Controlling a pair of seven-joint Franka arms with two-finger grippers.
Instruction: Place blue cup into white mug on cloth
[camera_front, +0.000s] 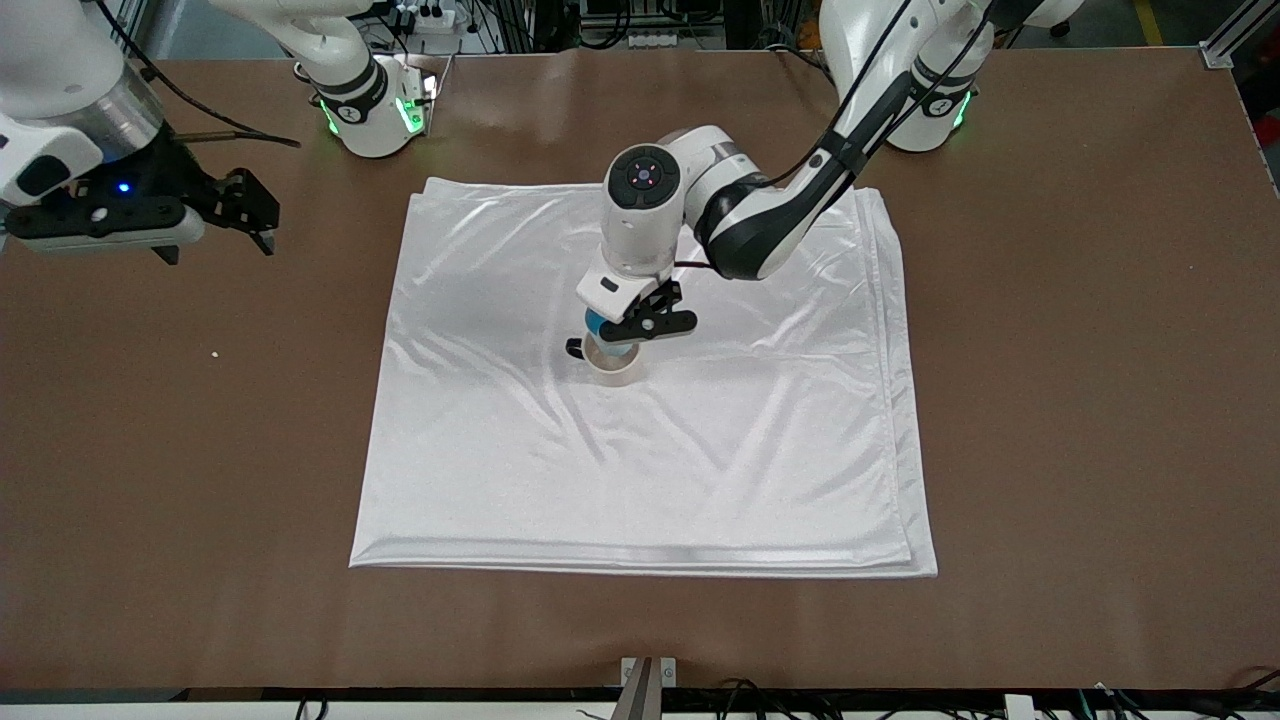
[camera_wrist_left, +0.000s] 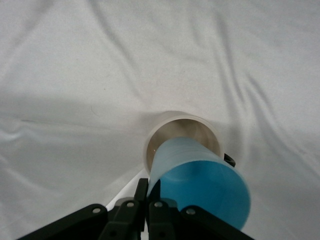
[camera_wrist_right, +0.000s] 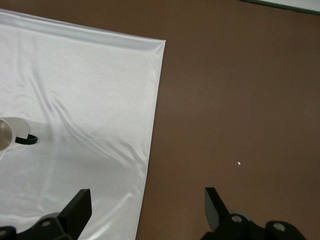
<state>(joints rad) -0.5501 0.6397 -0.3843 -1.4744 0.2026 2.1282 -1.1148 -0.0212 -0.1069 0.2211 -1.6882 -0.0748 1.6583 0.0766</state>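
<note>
over the middle of the cloth (camera_front: 650, 440), the left gripper (camera_front: 622, 330) is clamped on the rim of the blue cup (camera_wrist_left: 200, 187), tilted with its base inside the mouth of the white mug (camera_front: 612, 367). the mug stands upright on the cloth, dark handle toward the right arm's end. the right gripper (camera_front: 250, 215) is moving with jaws wide apart over the bare brown table (camera_front: 150, 420).
</note>
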